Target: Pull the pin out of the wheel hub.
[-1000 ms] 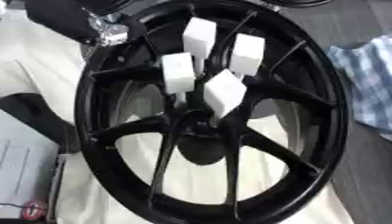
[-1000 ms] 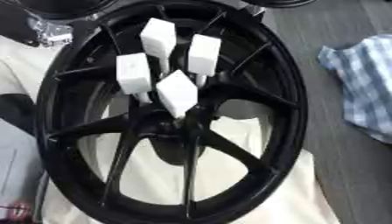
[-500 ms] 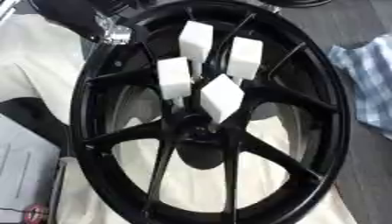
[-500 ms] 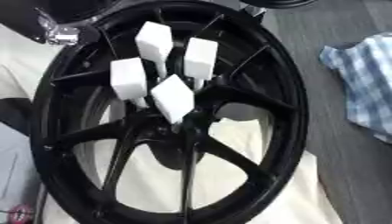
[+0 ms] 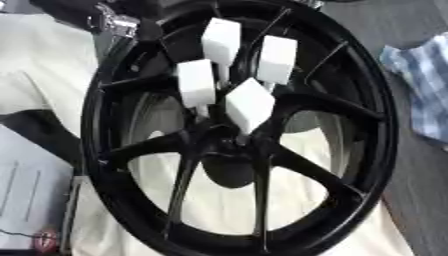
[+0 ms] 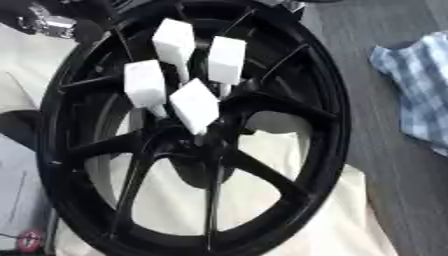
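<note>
a large black wheel hub [image 5: 236, 135] fills both views, lying on a cream cloth [image 5: 44, 55] spread over a grey table [image 6: 385, 175]. four pins with white block-shaped heads stand in the hub around its centre, all seated: one pin [image 5: 220, 41] at about 12 o'clock of the centre, another [image 5: 277, 59] at 1 o'clock, a third [image 5: 196, 83] at 10 o'clock, and the nearest one [image 5: 250, 105] tilted just above the centre bore. at 11 o'clock of the rim, a black and silver part of the robot's arm [image 6: 48, 22] shows by the top left corner; i cannot tell how its fingers stand. a blue checked cloth [image 6: 420, 95] lies at 3 o'clock, apart from the hub. a pale grey flat object [image 5: 26, 200] sits at 8 o'clock.
</note>
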